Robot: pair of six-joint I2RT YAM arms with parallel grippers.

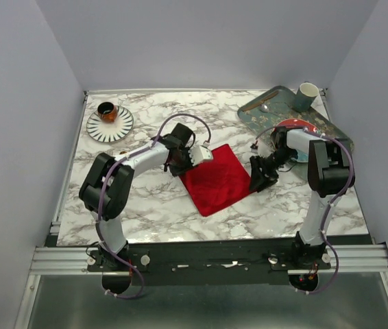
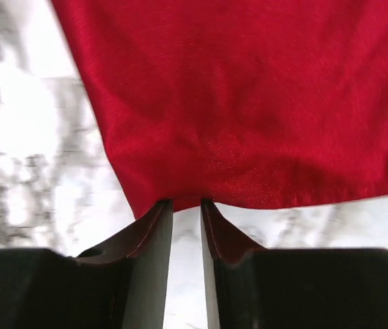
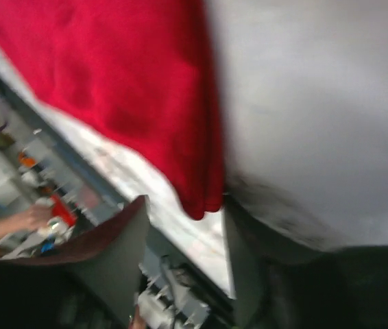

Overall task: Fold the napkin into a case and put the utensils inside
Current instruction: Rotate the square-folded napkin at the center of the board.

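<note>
I see napkin (image 1: 216, 179) plain bright red; table (image 1: 146, 205) white-grey marble; plate (image 1: 122, 127) black-white stripes; tray (image 1: 286, 113) dark teal, patterned; cup (image 1: 307, 96) pale green.

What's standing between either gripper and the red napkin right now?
Nothing visible. The left gripper has its tips right at the napkin edge, and the right gripper has another corner between its open fingers.

One red napkin (image 1: 216, 179), one green tray (image 1: 325, 118). Two plates: one striped plate (image 1: 122, 127), one red plate (image 1: 297, 124). Two cups: one brown cup (image 1: 107, 111), one pale cup (image 1: 307, 96).
</note>
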